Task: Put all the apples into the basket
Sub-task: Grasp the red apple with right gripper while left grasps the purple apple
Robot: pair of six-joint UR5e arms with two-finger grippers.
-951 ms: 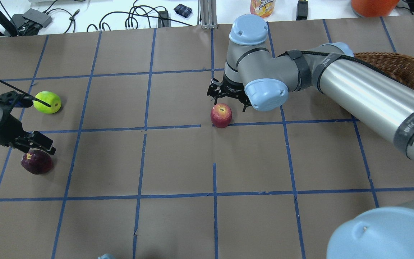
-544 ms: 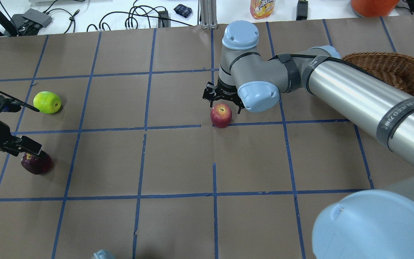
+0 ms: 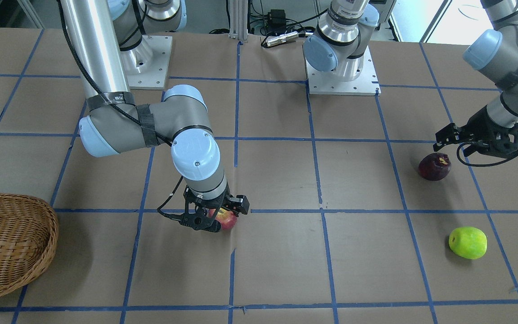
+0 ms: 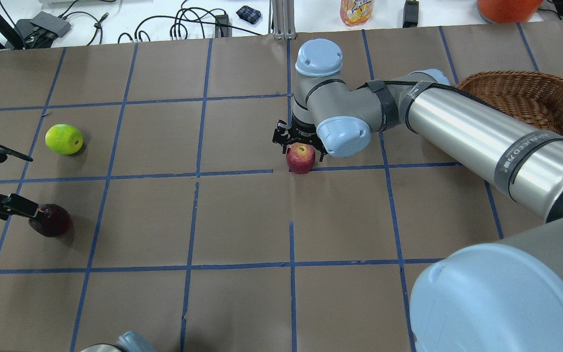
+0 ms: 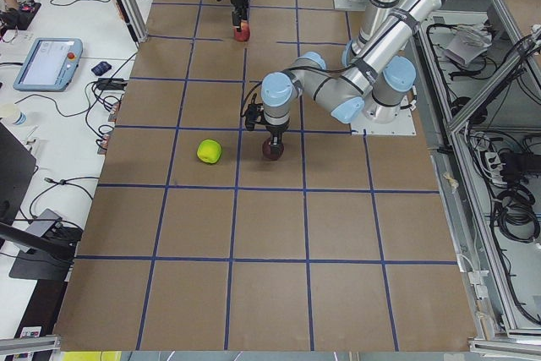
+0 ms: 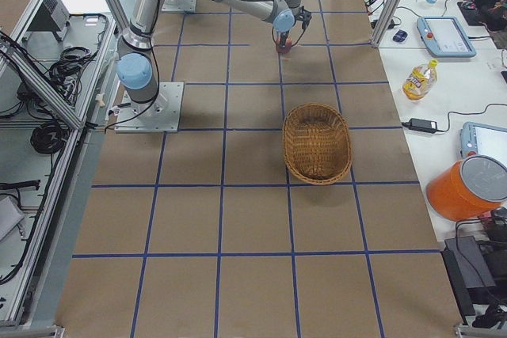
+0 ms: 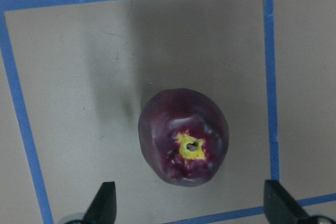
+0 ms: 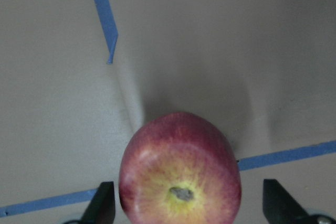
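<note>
The red apple stands near the table's middle. My right gripper is open just above it, one finger on each side of it in the right wrist view. The dark purple apple sits at the left; it also shows in the left wrist view. My left gripper is open, above and just beside it, touching nothing. The lime green apple lies alone, farther out on the left. The wicker basket is at the far right with nothing in it.
The brown table has a grid of blue tape. Both arm bases are bolted at the robot's edge. Cables, a juice bottle and an orange bucket sit on the white bench beyond the far edge.
My right gripper has come down and closer over the red apple. My left gripper has drawn back toward the left edge, beside the purple apple. No apple has moved.
</note>
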